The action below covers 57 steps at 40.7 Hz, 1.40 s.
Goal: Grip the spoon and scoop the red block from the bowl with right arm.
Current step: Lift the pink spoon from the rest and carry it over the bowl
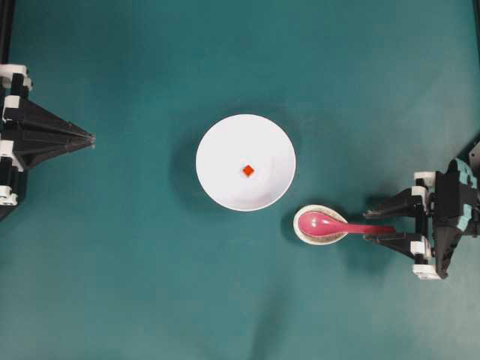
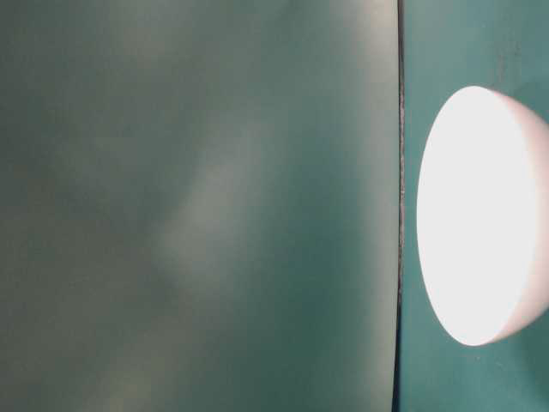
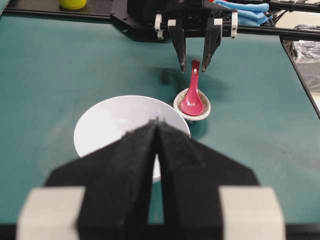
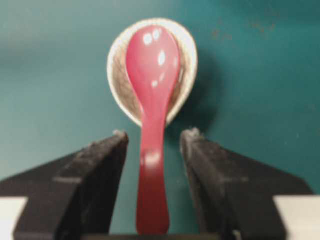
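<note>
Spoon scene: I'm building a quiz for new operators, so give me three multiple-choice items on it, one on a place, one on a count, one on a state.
1. Where does the spoon rest?
A. in the white bowl
B. in the small speckled dish
C. on the bare table

2. How many red blocks lie in the bowl?
A. none
B. one
C. three

3. How does the right gripper stand?
A. open, a finger on each side of the spoon's handle
B. shut on the handle
C. shut above the bowl

Answers:
B, its scoop sits in the dish.
B, a single red block is near the middle.
A, gaps show beside the handle in the right wrist view.
</note>
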Each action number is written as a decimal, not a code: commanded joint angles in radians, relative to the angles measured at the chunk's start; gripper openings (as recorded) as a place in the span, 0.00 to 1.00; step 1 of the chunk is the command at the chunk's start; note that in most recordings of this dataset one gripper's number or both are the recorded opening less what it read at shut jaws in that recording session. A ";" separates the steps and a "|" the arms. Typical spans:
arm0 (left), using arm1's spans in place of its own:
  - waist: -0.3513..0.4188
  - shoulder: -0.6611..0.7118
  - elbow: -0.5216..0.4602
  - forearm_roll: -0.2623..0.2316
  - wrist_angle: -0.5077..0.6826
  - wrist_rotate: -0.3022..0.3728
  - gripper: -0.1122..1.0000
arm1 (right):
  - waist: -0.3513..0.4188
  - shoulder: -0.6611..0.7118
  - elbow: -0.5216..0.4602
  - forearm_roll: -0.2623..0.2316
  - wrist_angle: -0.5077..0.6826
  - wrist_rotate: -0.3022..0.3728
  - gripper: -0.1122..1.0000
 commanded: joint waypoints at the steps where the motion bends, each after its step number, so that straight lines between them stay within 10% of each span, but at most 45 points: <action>1: 0.000 0.003 -0.031 0.002 -0.005 -0.002 0.10 | 0.006 0.018 -0.017 0.000 0.005 0.002 0.58; 47: 0.011 0.005 -0.031 0.002 0.002 -0.051 0.10 | 0.008 0.084 -0.049 -0.032 -0.044 -0.017 0.34; 57: 0.011 0.006 -0.031 0.002 0.002 -0.051 0.10 | -0.020 -0.057 -0.066 -0.031 -0.020 -0.130 0.34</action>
